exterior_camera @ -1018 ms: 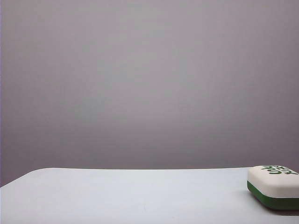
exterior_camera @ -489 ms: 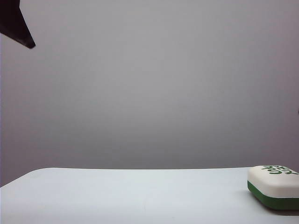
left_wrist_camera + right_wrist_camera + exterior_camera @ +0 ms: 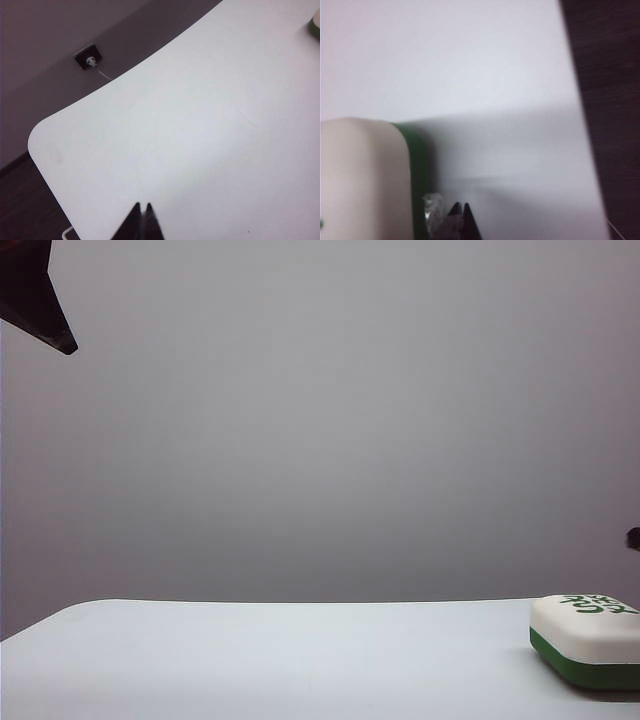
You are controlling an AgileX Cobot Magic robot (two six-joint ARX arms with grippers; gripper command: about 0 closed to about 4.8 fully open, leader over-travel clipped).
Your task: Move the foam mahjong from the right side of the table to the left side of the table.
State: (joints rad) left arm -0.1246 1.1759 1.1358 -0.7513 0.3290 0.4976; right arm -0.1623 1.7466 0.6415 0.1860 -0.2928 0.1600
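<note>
Task not started, judging from the layout: the foam mahjong (image 3: 588, 640) lay flat at the near right edge of the table (image 3: 280, 660), green character facing up, white layer over dark green. Nothing gripped it. The whole carry to the left side remained.

Right gripper (image 3: 461, 220): fingertips pressed together to a point, holding nothing. In its wrist view the tips hung over bare tabletop just beside the block's (image 3: 365, 175) green-edged side; whether they touched it could not be told. A small crinkled clear scrap (image 3: 433, 210) showed next to the tips, identity unclear. In the exterior view only a dark speck of this arm poked in at the right border, above the block.

Left gripper (image 3: 141, 222): tips likewise closed and empty, over the table's (image 3: 200, 125) left portion, well apart from the block, whose corner (image 3: 316, 25) barely showed at the frame edge. Further back, a dark pointed part of the left arm hung high at the exterior view's left. Beyond the table, a small wall fitting (image 3: 89, 58) with a cable.
</note>
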